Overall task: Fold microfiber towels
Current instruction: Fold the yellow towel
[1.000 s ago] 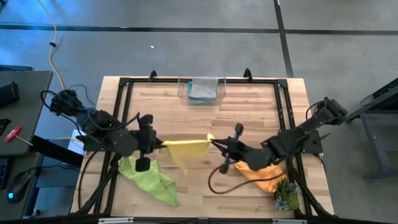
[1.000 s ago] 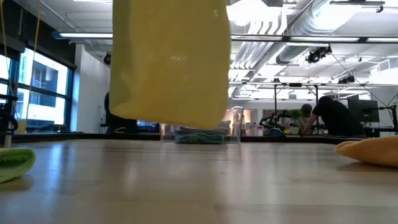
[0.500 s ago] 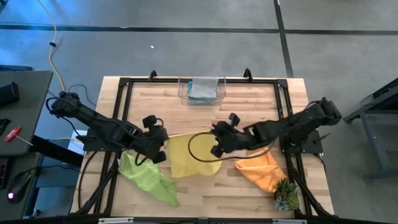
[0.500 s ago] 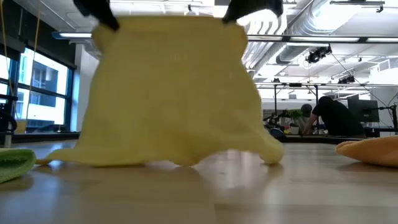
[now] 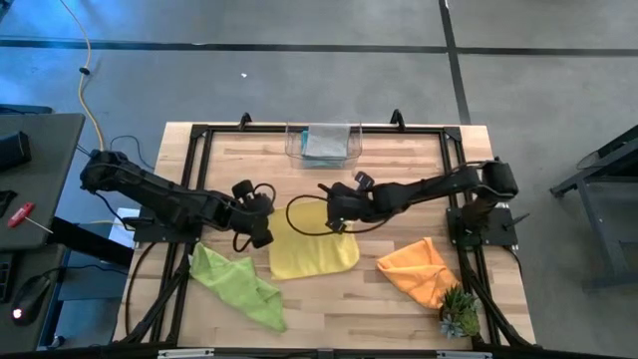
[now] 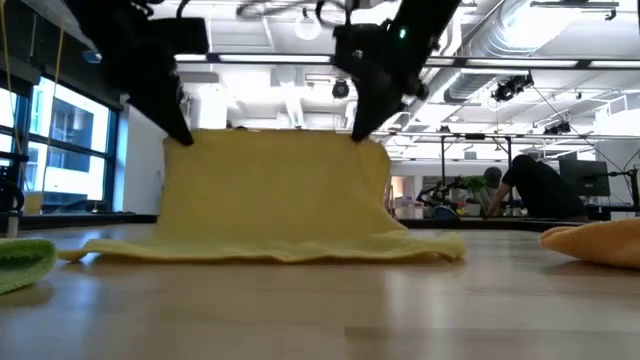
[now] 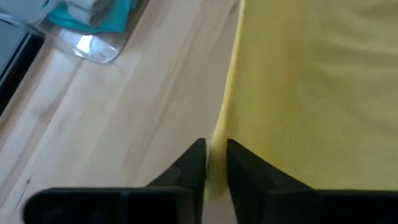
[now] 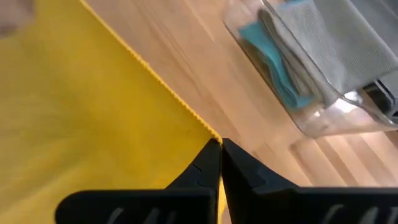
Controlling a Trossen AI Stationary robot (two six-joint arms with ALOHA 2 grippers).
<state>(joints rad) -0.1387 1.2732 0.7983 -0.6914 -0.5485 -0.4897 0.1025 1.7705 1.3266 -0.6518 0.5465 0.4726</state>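
On the left side of your table, near the front edge, the lime green towel point(image 5: 237, 288) lies crumpled; in the low view you see only its edge at the far left point(image 6: 25, 262). Just above it in the high view, your left gripper point(image 5: 261, 225) sits at the left rear corner of the yellow towel point(image 5: 313, 251). Your left wrist view shows its two fingers point(image 7: 193, 168) standing a narrow gap apart with the yellow hem running between them, so the cloth is still in the jaws, though you cannot tell how firmly they press it.

The yellow towel lies mid-table, its front part spread flat on the wood and its rear edge lifted between the two grippers, as the low view shows point(image 6: 275, 195).

At the right rear corner, your right gripper point(image 5: 337, 221) is pinched tight on the hem; the right wrist view shows its fingers point(image 8: 208, 165) together with the yellow edge caught at their tips.

At the back edge of the table, the clear bin point(image 5: 322, 146) holds the folded teal towel point(image 8: 273, 62) and grey towel point(image 8: 329, 37).

Further right, toward the front, the orange towel point(image 5: 419, 271) lies bunched, with the small green plant point(image 5: 460, 315) just beside it at the front right corner.
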